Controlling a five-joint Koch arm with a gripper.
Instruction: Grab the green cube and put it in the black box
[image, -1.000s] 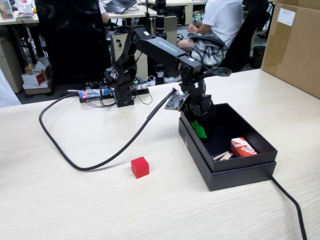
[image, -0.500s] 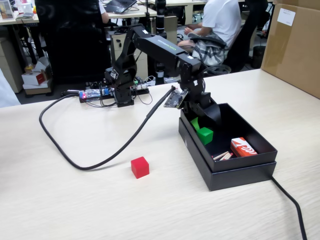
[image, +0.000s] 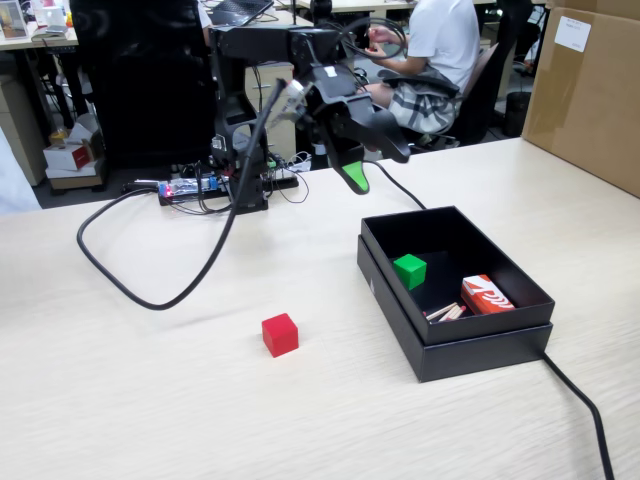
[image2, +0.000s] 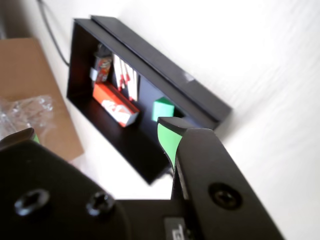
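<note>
Green cube (image: 409, 271): lies inside the black box (image: 385, 287), near its left wall in the fixed view, free of the arm. In the wrist view the cube (image2: 163, 108) is partly hidden behind the box (image2: 150, 60) wall and the near jaw.

Gripper (image: 370, 160): raised high above the table (image: 150, 400), behind and to the left of the box, well apart from the cube. Jaws parted and holding nothing; in the wrist view the gripper (image2: 97, 132) shows one green-tipped jaw in full, the other at the lower left with only a sliver of its green pad visible.

Other box contents: a red-and-white carton (image: 487, 295) and some pale, thin items beside it, too small to identify.

Red cube (image: 280, 334): on the table, left of the box, well apart.

Black cable (image: 120, 285): loops across the table; a second cable is cut off at the lower right edge.

Brown carton (image: 590, 90): cut off at the right edge.
</note>
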